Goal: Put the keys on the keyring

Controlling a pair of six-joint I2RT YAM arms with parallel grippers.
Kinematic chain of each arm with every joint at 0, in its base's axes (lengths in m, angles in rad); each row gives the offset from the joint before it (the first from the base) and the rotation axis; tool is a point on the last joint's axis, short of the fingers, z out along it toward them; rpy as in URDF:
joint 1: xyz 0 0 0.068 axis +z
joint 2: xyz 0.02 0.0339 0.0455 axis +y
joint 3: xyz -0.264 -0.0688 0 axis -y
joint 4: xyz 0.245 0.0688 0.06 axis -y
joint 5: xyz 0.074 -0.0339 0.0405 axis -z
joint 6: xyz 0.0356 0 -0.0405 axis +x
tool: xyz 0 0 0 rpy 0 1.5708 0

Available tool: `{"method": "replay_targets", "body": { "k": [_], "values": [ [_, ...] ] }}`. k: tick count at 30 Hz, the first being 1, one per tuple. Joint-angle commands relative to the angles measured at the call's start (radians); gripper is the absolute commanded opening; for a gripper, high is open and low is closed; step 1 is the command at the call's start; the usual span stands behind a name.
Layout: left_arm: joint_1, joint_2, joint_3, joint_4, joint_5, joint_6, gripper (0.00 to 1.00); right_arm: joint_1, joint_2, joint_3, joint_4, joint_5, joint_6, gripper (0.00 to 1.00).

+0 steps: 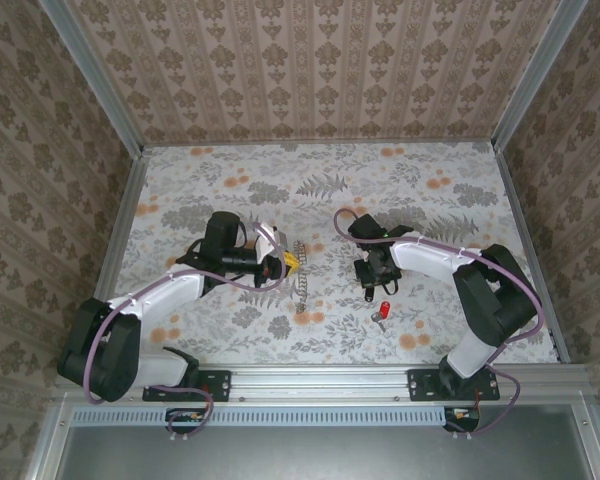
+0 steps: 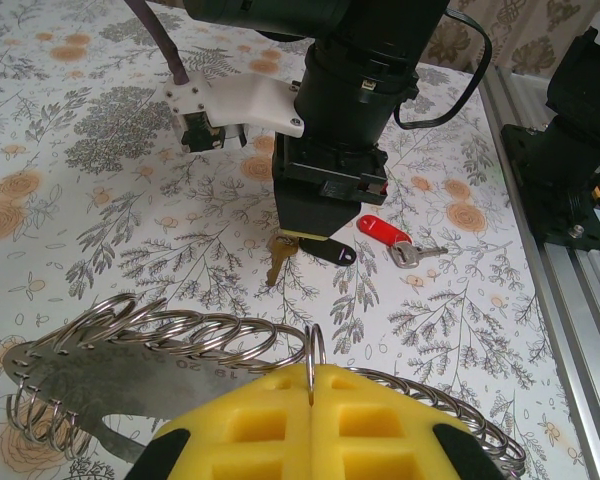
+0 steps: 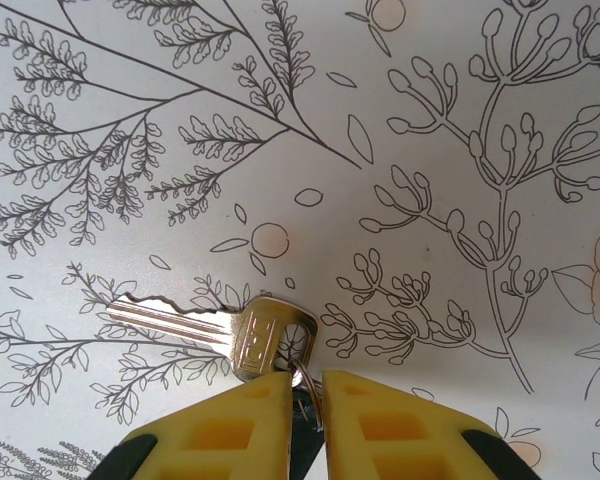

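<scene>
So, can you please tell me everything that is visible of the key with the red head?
The red key has an oblong, glossy red plastic head and a small silvery metal blade. It lies flat on the flowered table, toward its near edge, close beside the right end effector but apart from it. Only the table touches it.

Yellow-tipped left gripper (image 1: 292, 262) holds up the silvery coiled metal keyring (image 1: 302, 288); small red-headed metal key (image 1: 383, 311) lies just beside the right gripper (image 1: 369, 288).
</scene>
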Motion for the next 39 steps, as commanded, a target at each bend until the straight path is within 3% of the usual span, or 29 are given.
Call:
{"method": "replay_targets", "body": {
  "k": [1, 13, 27, 34, 39],
  "values": [
    [0.000, -0.004, 0.039, -0.001, 0.045, 0.027, 0.00, -0.005, 0.012, 0.021, -0.015, -0.014, 0.008, 0.18],
    [-0.001, -0.006, 0.039, -0.002, 0.044, 0.027, 0.00, -0.005, 0.024, 0.024, -0.016, -0.015, 0.008, 0.16],
    [-0.001, -0.006, 0.039, -0.005, 0.044, 0.028, 0.00, -0.008, 0.004, 0.023, -0.012, -0.026, -0.002, 0.07],
    [-0.005, 0.006, 0.048, -0.002, 0.037, 0.015, 0.00, -0.014, -0.235, -0.066, 0.160, -0.161, -0.072, 0.03],
    [-0.017, 0.019, 0.044, 0.020, 0.025, 0.015, 0.00, -0.014, -0.480, -0.220, 0.357, -0.388, -0.242, 0.06]
  ]
}}
